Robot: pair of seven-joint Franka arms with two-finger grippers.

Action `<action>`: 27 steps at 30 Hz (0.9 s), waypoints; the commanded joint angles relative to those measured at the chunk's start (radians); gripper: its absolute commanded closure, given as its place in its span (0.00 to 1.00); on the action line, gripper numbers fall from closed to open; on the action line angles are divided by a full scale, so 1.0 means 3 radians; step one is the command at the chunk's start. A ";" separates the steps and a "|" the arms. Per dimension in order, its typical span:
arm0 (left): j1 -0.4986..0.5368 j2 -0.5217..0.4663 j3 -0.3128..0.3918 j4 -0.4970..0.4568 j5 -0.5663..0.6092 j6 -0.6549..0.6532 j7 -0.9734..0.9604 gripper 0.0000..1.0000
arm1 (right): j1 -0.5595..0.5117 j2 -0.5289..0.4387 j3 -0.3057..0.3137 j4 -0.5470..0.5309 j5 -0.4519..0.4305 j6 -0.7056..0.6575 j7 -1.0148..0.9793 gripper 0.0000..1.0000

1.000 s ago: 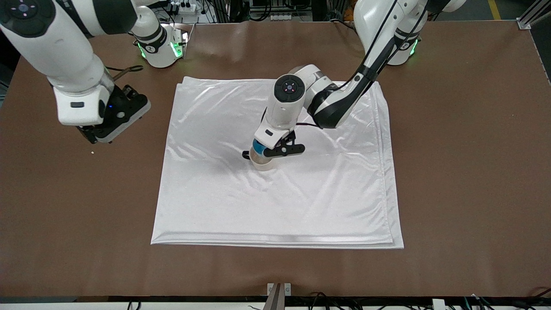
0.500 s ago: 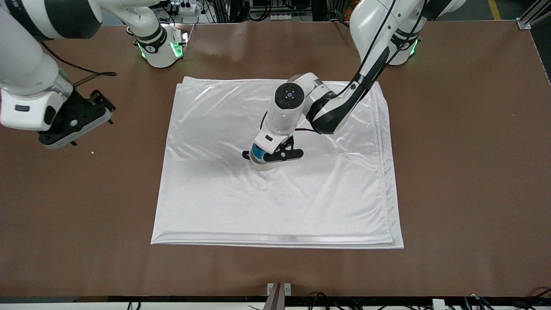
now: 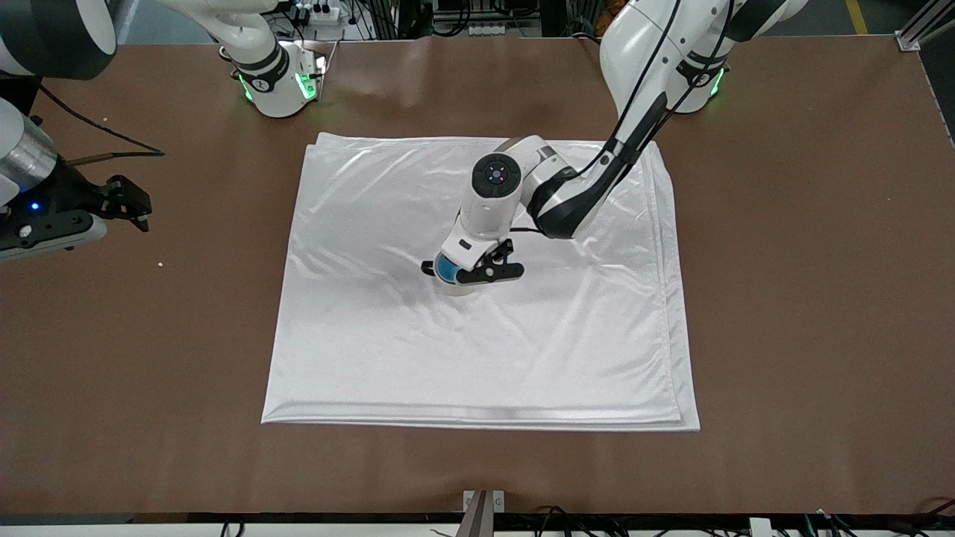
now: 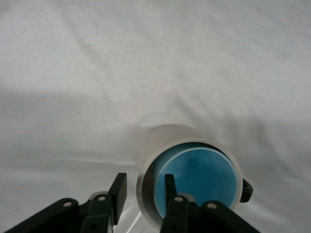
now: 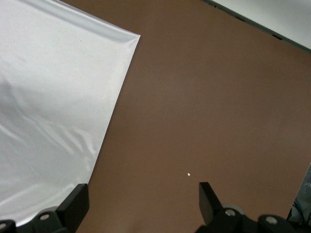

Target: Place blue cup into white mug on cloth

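Blue cup (image 4: 197,177) already sits nested inside the white mug (image 4: 163,141) at mid-frame on the cloth (image 3: 485,358). Left gripper (image 4: 143,191) fingers straddle both rims, parted and loosened; only withdrawal seems left. Right gripper (image 5: 141,199), fingers spread empty, waits over the brown surface (image 5: 218,97) at frame's left edge.

No text, label, brand, number or sign can be read in any view: not on the large shiny white folded cloth (image 3: 477,298), the small light-blue tapered cup (image 4: 197,177), the cream round mug (image 4: 160,145) around it, or the brown surface (image 3: 806,298).
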State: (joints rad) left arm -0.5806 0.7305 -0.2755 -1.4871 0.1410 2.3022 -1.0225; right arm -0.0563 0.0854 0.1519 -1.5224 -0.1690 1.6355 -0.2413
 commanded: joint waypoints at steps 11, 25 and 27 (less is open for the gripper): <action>-0.0018 -0.0062 0.0049 0.0074 0.0108 0.0006 -0.0059 0.00 | -0.0185 -0.0034 0.0030 -0.0023 0.0394 -0.0139 0.0364 0.00; 0.0549 -0.0369 0.0167 0.0028 0.0174 -0.0132 0.0677 0.00 | -0.0201 -0.0392 0.0030 -0.0575 0.0446 0.0106 0.0881 0.00; 0.0662 -0.0405 0.0167 0.0023 0.0174 -0.0132 0.0764 0.00 | -0.0211 -0.0453 0.0025 -0.0682 0.0451 0.0188 0.0881 0.00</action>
State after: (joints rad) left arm -0.4613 0.6621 -0.2181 -1.4583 0.1703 2.2865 -0.8795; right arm -0.1010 0.0412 0.1523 -1.6065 -0.0561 1.6342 -0.0055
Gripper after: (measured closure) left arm 0.000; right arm 0.000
